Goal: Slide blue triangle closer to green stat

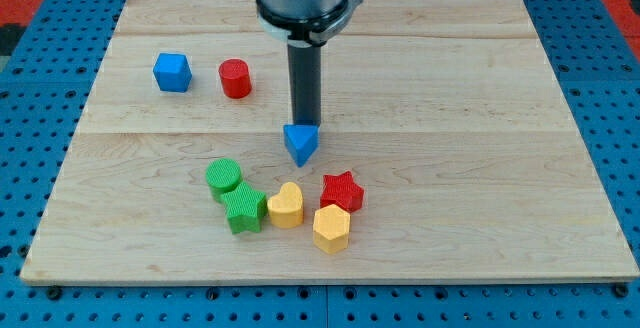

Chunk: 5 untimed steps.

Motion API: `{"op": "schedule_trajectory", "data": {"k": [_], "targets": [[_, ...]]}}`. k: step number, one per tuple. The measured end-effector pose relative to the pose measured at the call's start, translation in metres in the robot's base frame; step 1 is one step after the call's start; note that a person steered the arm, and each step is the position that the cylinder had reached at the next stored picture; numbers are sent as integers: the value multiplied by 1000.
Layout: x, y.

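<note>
The blue triangle [301, 143] touches my tip [304, 125] at its 6 o'clock; this end effector is a bare rod, holding nothing. Small blue wedge, mid-surface [480, 168], green star [243, 209] at 7 o'clock.

We see a blue triangle [301, 144], blue cube [172, 72], red cylinder [235, 78] and red star [342, 191]. Green cylinder [224, 178], green star [244, 209], two yellow blocks [286, 206] [331, 229]. Our board [480, 118] is pale wood-grain.
</note>
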State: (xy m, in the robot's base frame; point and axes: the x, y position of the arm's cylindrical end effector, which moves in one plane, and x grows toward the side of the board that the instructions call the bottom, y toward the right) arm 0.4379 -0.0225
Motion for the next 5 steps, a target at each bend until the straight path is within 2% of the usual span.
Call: {"op": "schedule_trajectory", "data": {"k": [2,3,4,5], "targets": [[-17,21],[43,-22],[33,-27],[-16,-24]]}}
